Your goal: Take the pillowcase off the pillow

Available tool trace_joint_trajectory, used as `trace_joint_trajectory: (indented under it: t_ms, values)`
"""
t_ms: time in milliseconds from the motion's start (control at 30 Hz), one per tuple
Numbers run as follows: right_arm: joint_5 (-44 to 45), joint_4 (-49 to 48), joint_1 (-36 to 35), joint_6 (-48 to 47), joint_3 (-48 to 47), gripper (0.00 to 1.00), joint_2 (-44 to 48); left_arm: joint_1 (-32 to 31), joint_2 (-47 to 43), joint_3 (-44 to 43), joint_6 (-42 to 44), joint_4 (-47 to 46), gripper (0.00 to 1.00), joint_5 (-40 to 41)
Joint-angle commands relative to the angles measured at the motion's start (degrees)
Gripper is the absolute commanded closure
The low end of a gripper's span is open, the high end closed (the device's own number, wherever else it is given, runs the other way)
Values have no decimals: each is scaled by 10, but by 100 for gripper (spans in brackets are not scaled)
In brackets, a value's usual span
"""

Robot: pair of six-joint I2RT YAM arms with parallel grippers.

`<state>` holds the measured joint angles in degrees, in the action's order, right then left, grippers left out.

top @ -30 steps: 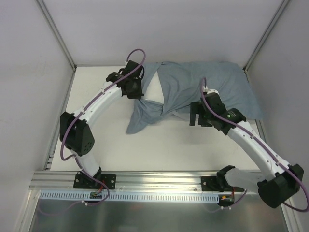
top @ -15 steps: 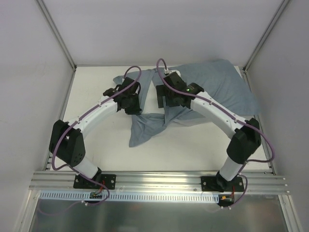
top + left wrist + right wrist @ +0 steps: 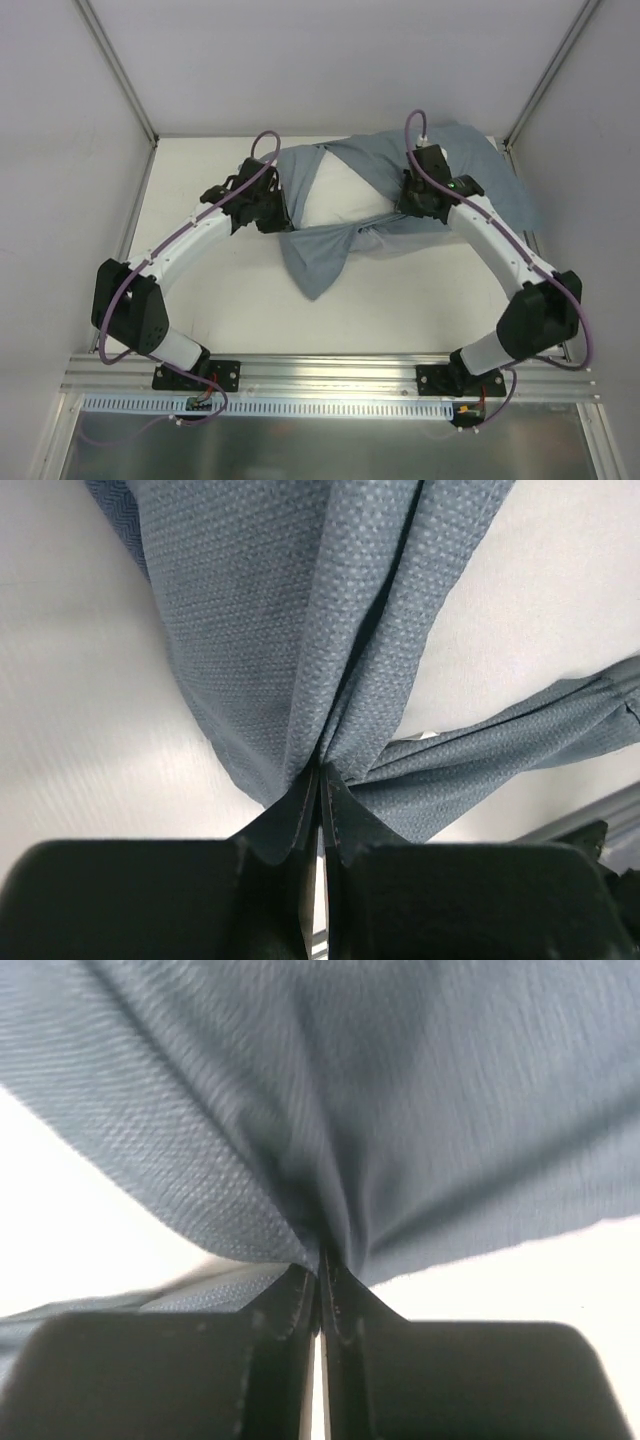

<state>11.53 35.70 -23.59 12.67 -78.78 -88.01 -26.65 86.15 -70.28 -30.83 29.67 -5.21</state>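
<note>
Removal is partly complete. The pillowcase (image 3: 318, 255) lies bunched across the far half of the surface (image 3: 210, 290). Its mouth is spread so that a white patch of the pillow (image 3: 335, 195) shows between the 2 arms. The right part of the pillow appears to sit inside the fabric. The left end effector (image 3: 320, 772) is clamped on a gathered fold, and the right end effector (image 3: 318, 1257) is clamped on fabric. Remaining: draw the fabric fully clear of the pillow.

Top view: high above the near edge, looking down over the whole table (image 3: 220, 300); wrist views: extreme close-ups facing the pillowcase (image 3: 300, 630), shared by all three
</note>
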Motion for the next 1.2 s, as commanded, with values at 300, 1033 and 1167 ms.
trace_joint_trajectory:
  t_ms: [300,1033,1167]
  values:
    - [75,7,-15,5,280,99,311,19,-133,112,9,52,100,12]
    - [85,21,-82,32,244,99,282,-186,193,-363,-38,201,14,155]
    - [101,35,-81,26,239,99,285,-186,204,-353,-55,256,40,202]
